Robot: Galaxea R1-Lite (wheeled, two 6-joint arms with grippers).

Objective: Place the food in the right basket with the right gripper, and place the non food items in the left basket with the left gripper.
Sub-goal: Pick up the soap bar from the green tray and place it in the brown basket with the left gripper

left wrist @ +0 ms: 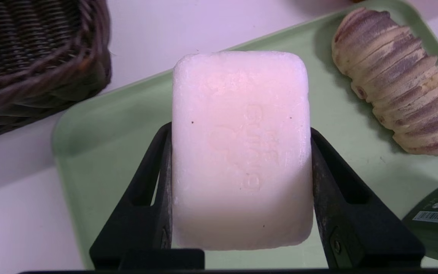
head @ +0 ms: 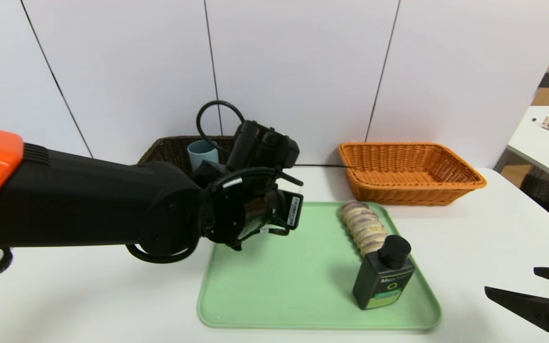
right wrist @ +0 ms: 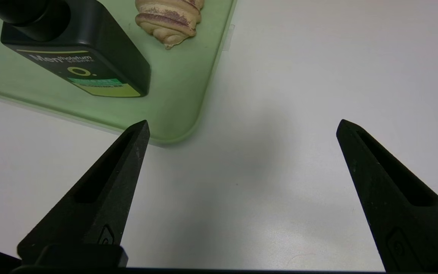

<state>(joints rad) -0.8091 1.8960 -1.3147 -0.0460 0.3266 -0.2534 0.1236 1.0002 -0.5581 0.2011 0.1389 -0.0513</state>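
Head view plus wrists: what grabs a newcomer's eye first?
Probably the bulky black left arm, stretched over the tray's far left part, its pincer closed on a white soap bar. Next, the bright orange wicker basket beyond the green tray, and the black Mentholatum bottle standing on it near the loaf-like roll.

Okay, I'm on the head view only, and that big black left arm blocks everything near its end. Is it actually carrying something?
Observer: Yes. The left wrist view shows a white soap bar clamped in the left tool.

Operator: Plain soap, or is something written on it?

Observer: There is faint lettering pressed into its face.

Operator: And the dark bottle, anything on the side I can't see?

Observer: Yes, the bottle has a white barcode label on that side.
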